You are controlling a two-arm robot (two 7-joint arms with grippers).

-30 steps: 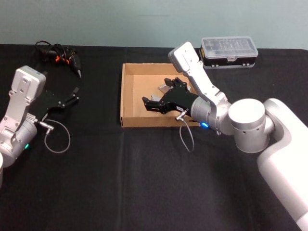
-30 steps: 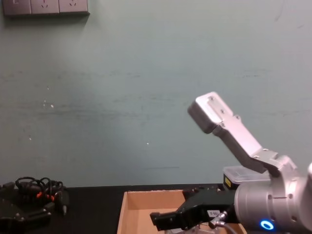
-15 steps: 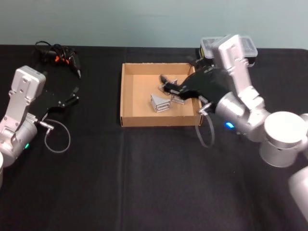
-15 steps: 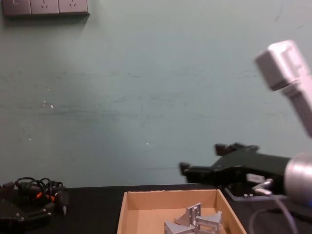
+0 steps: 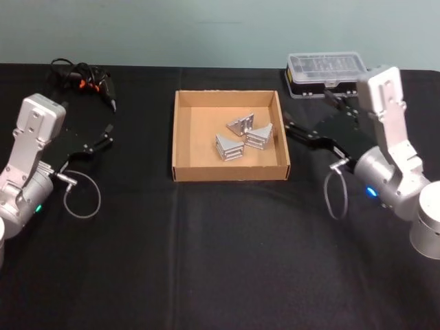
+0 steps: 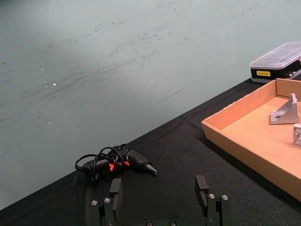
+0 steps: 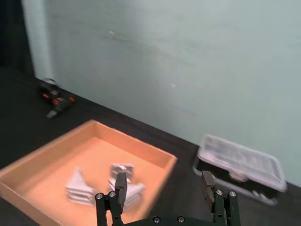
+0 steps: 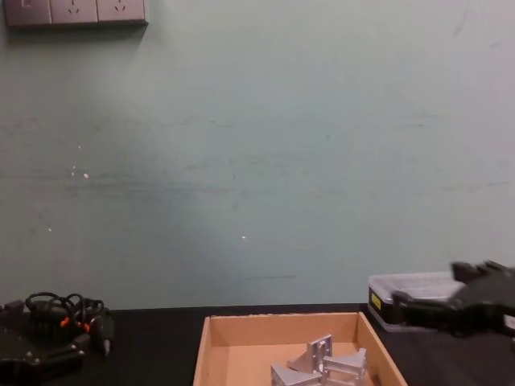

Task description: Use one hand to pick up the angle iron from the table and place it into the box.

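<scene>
The tan box (image 5: 230,172) sits mid-table with three silver angle iron pieces (image 5: 242,137) lying inside it, also seen in the chest view (image 8: 320,356) and the right wrist view (image 7: 123,171). My right gripper (image 5: 308,114) hovers just right of the box, open and empty, its fingers (image 7: 119,186) spread wide. It shows at the chest view's right edge (image 8: 431,289). My left gripper (image 5: 108,135) hovers far left above the table (image 5: 206,261), open (image 6: 159,188), holding nothing.
A black case with a clear lid (image 5: 327,74) stands at the back right, just behind my right gripper. A tangle of black cable with a tool with orange marks (image 5: 84,79) lies at the back left. Loose cable loops (image 5: 81,194) hang from each wrist.
My right gripper has drawn back out of the box, rising and swinging right to beside the case. The angle iron pieces stay in the box. The left arm has not moved.
</scene>
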